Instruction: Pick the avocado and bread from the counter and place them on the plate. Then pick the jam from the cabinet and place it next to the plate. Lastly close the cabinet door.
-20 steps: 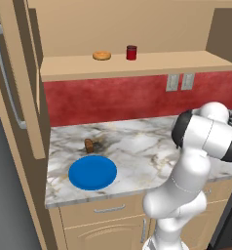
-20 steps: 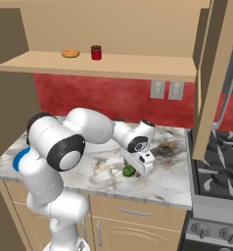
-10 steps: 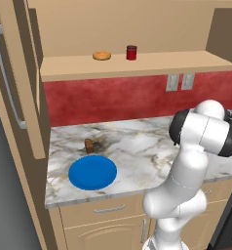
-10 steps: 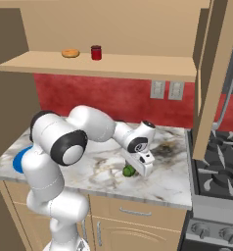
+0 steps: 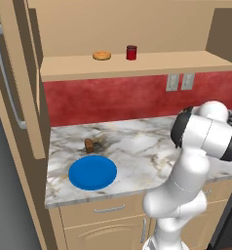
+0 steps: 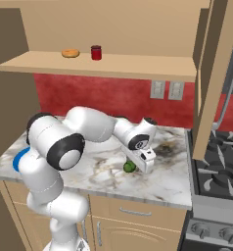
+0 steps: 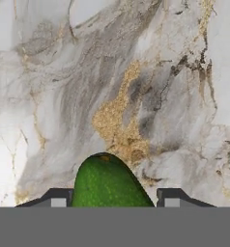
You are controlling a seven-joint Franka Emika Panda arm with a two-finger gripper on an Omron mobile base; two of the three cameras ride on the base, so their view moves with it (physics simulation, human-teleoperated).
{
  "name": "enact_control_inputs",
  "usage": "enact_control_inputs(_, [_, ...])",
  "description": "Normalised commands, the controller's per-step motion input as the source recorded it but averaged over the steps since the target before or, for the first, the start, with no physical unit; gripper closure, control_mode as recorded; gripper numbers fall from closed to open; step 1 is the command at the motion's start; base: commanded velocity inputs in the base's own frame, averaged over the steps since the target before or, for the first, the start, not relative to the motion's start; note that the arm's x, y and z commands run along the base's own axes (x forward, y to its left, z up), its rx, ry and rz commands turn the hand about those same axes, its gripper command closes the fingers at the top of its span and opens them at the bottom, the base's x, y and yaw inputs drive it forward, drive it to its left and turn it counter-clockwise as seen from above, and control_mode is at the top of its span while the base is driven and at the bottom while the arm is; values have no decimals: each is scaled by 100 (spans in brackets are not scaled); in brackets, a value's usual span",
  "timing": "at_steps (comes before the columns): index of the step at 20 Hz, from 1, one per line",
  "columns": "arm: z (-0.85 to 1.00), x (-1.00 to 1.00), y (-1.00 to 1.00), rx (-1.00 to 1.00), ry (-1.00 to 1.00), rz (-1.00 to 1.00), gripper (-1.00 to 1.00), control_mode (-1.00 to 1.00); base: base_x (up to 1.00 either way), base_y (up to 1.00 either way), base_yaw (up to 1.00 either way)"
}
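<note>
The gripper (image 7: 112, 198) is down at the counter (image 7: 136, 72) with its jaws spread about as wide as the avocado (image 7: 108, 182), one fingertip (image 7: 56, 198) on each side of the fruit; they hold it. In the right base view the avocado (image 6: 129, 166) is held in the hand just off the marble, well apart from the plate (image 5: 92, 172) and bread (image 5: 89, 145)

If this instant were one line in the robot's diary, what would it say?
step: picking avocado | jaws: either side of it, holding it | bread: on counter | plate: bare | jam: on shelf
</note>
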Motion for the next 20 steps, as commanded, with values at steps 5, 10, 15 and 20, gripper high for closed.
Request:
enact_control_inputs(5, [48,0,35,0,-23,0,100,-100,0,0,0])
enact_control_inputs(10, [27,7,62,0,-25,0,100,-100,0,0,0])
enact_control_inputs(15, [5,15,84,0,-20,1,100,-100,0,0,0])
enact_control_inputs(20, [8,22,93,0,-18,0,100,-100,0,0,0])
